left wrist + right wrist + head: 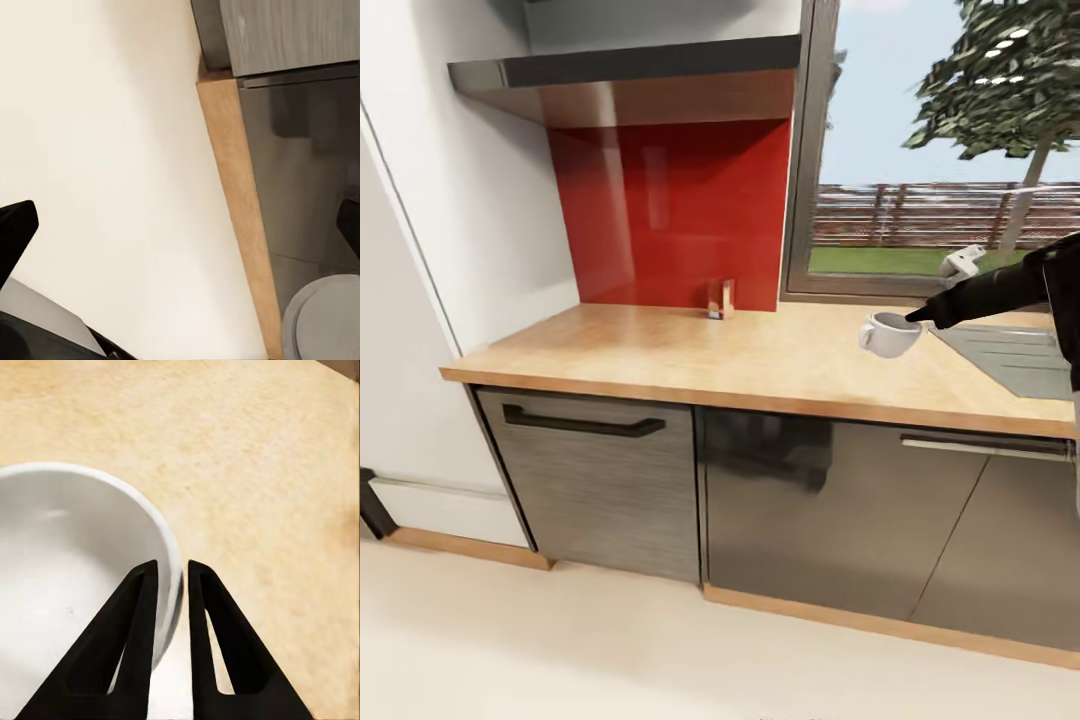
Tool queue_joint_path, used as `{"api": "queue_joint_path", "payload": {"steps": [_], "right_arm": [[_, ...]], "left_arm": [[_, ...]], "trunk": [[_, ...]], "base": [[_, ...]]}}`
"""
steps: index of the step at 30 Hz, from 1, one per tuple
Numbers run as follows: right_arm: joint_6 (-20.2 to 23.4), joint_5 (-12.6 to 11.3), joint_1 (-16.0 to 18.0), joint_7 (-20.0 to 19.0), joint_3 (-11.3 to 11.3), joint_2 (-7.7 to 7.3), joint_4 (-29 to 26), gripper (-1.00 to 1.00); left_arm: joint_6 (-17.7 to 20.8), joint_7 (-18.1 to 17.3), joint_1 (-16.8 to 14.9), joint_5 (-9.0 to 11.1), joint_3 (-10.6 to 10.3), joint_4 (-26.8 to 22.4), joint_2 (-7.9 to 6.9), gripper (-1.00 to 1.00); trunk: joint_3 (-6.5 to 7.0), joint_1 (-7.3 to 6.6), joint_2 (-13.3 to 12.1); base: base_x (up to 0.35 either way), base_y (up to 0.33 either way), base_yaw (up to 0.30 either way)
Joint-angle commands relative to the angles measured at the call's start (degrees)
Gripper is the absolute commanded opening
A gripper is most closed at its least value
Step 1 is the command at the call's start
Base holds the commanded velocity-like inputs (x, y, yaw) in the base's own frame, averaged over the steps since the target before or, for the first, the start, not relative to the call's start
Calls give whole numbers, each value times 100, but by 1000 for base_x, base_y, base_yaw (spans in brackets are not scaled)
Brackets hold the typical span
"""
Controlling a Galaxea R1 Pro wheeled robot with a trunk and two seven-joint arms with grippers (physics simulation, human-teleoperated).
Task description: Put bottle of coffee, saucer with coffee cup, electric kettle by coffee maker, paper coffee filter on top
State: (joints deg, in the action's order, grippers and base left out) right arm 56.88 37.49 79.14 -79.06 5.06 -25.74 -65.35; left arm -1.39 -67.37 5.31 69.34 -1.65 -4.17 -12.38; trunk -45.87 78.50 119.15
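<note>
The right end effector (172,574) pinches the coffee cup (889,334) by its rim over the countertop (690,350) (a thin grip): any jolt could tip it loose.

No text, label, brand, number or sign can be read in any view. The small box (721,298) standing on the surface (660,350) shows only a blur on its face, too small to read.
</note>
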Motion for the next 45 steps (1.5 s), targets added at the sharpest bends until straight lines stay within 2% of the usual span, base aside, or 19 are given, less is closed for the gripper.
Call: {"api": "queue_joint_path", "payload": {"steps": [1, 16, 45], "right_arm": [[52, 56, 4, -65, 6, -1, -4, -100], [52, 56, -62, -65, -10, -8, -2, -100], [52, 52, -81, -65, -14, -27, 5, -100]], "left_arm": [[-15, -4, 5, 18, -19, -14, -2, 100], [-17, -4, 5, 18, -20, -14, 0, 100], [-16, 1, 5, 18, -19, -14, -2, 100]], "trunk": [[-5, 0, 2], [10, 0, 2], [94, 0, 2]], "base": [[0, -194, -254], [0, -261, -140], [0, -37, -266]]}}
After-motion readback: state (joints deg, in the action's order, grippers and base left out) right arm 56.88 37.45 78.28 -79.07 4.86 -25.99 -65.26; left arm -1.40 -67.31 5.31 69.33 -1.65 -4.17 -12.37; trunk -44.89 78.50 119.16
